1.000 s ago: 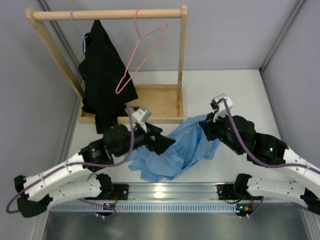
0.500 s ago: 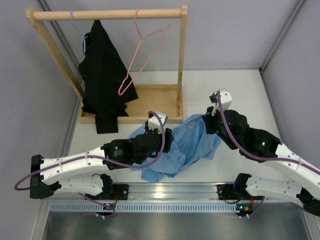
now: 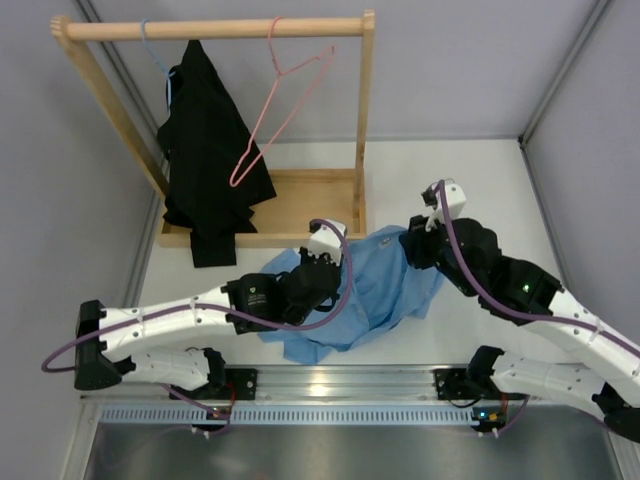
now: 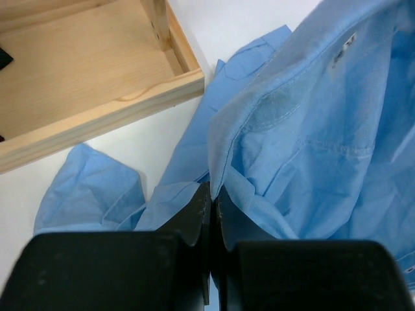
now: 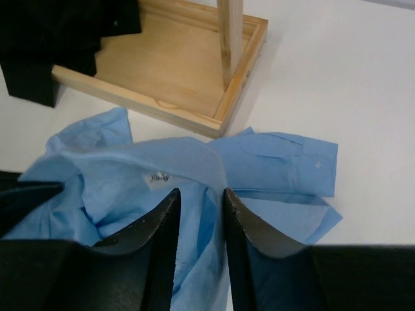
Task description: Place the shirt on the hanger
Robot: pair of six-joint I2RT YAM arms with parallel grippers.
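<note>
The light blue shirt (image 3: 385,290) lies crumpled on the white table in front of the rack. My left gripper (image 4: 213,189) is shut on a raised fold of the shirt (image 4: 311,149), pinching its edge between the fingertips; from above it sits over the garment's left part (image 3: 335,265). My right gripper (image 5: 201,192) stands open by a narrow gap at the collar, next to the white neck label (image 5: 155,177), with shirt cloth (image 5: 272,162) between and under its fingers. The pink hanger (image 3: 285,100) hangs tilted from the wooden rail, bare.
A wooden rack (image 3: 215,28) with a tray-like base (image 3: 310,205) stands at the back left. A black garment (image 3: 205,150) hangs on a thin blue hanger (image 3: 150,50). The base's corner post (image 5: 230,39) is close ahead of the right gripper.
The left arm swung right over the shirt and its gripper shut on a fold. The right gripper, shut before, has opened a little at the collar.
</note>
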